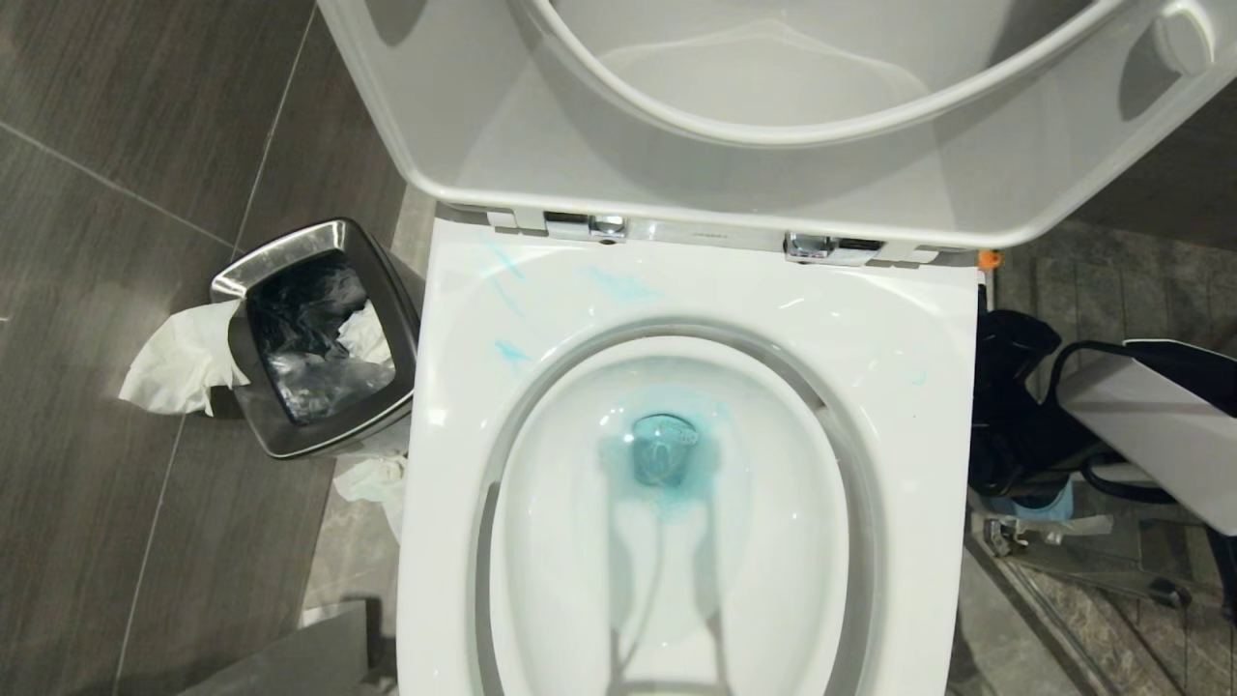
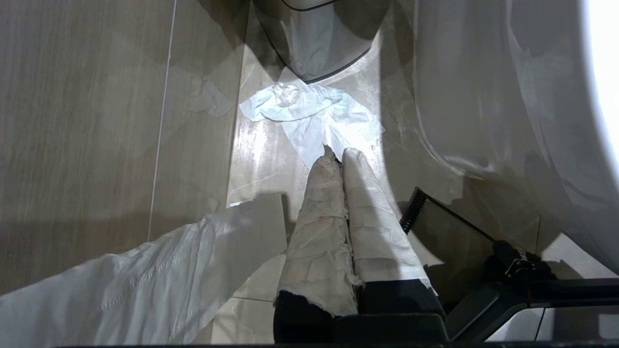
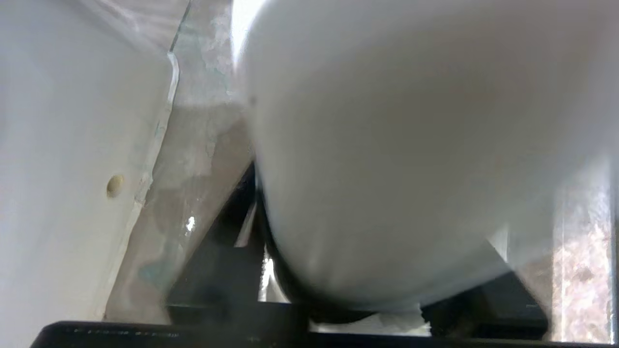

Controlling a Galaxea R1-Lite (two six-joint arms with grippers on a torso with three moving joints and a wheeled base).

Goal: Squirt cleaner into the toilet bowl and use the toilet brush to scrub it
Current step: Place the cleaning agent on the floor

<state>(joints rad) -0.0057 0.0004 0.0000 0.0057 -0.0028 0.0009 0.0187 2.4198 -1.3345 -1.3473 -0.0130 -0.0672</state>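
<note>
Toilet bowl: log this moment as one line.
toilet bowl uncovered | cleaner blue in basin, smears on rim | left gripper shut, parked low

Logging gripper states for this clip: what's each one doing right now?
Left gripper: shut, holding nothing, low over the floor tissue.
Right gripper: half open and opening; the white toilet bowl fills its view.

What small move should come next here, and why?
Probably reach for the toilet brush, which no view shows yet: cleaner already tints the water in the toilet bowl, nothing is scrubbing, and the right arm is low beside the bowl.
</note>
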